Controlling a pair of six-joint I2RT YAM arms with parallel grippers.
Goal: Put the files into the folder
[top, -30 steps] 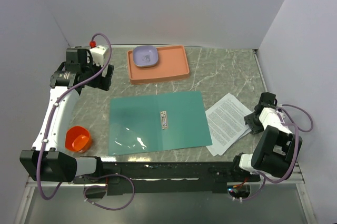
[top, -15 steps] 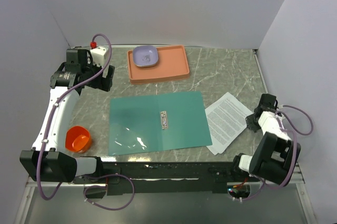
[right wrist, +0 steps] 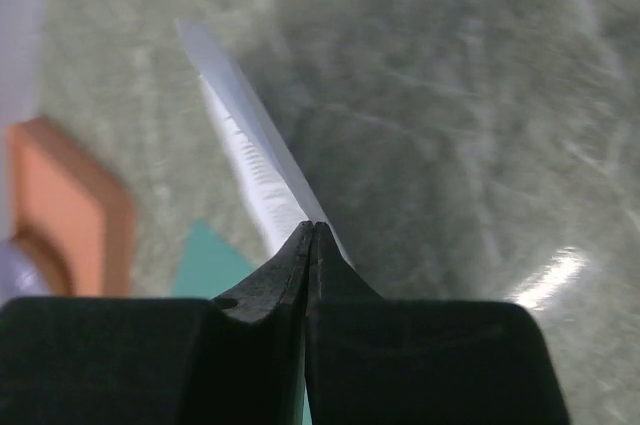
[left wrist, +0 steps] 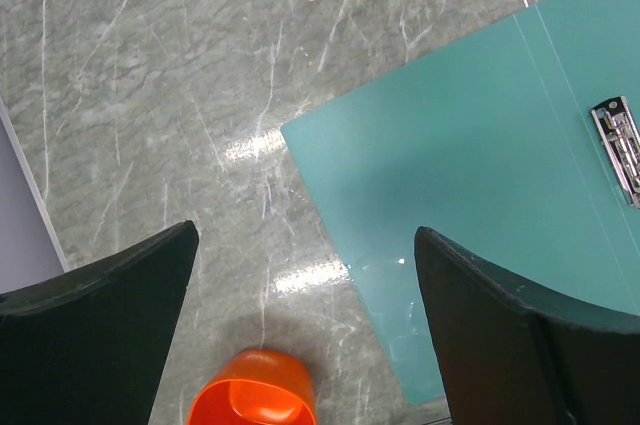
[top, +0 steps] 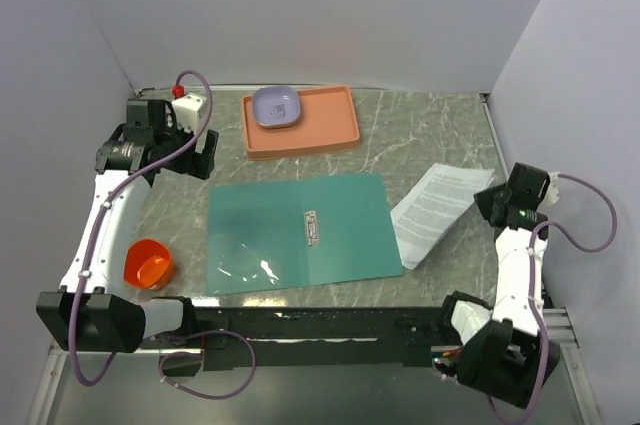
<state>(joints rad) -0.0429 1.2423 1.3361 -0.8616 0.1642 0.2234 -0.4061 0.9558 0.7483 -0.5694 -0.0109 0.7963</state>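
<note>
the folder [top: 300, 233] lies open and flat on the marble table [top: 430, 135], in the middle near the front edge, with its metal fastener [top: 313, 227] along the spine. the files [top: 435, 210] are just to the right of it, not in it. their left end reaches close to the folder's right edge and their right end is tilted up off the table.

the right gripper [top: 497, 201] sits at that raised right end. in the right wrist view its fingers [right wrist: 270, 290] are pressed together with the thin white edge of the files [right wrist: 250, 160] pinched between the tips, and the sheets run away from the gripper [right wrist: 312, 230] edge-on.

the left gripper [top: 190, 150] hangs above the table's far left part, well apart from the files. its fingers [left wrist: 100, 295] stand wide apart with nothing between them. below it the left wrist view shows the folder's left corner [left wrist: 470, 175], the fastener [left wrist: 620, 150] and an orange cup [left wrist: 252, 400].

the orange cup [top: 148, 265] stands near the front left, left of the folder. an orange-pink tray [top: 320, 130] lies at the back of the table with a pale purple bowl [top: 275, 107] in its left end.
</note>
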